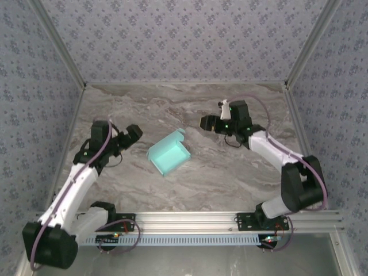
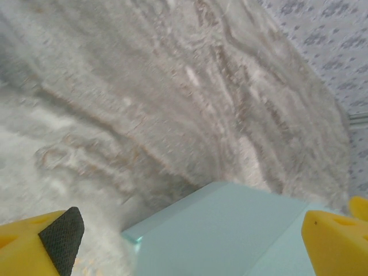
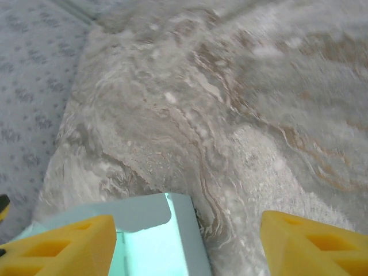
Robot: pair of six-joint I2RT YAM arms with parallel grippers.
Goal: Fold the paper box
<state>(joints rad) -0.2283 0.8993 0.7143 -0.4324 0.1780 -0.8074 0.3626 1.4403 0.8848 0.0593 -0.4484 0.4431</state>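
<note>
The paper box (image 1: 168, 151) is pale light-blue card, folded into a small open box shape, and lies in the middle of the marble table. My left gripper (image 1: 135, 133) hovers just to its left, open and holding nothing. In the left wrist view the paper box (image 2: 230, 230) fills the space low between the wide-apart yellow fingers (image 2: 40, 244) of the left gripper (image 2: 192, 244). My right gripper (image 1: 204, 122) sits to the box's upper right, also open. In the right wrist view an open end of the paper box (image 3: 155, 241) shows beside the left finger (image 3: 63, 247) of the right gripper (image 3: 190, 247).
The marble-patterned table (image 1: 190, 103) is walled on three sides by patterned panels (image 1: 184, 40). An aluminium rail (image 1: 190, 218) carrying both arm bases runs along the near edge.
</note>
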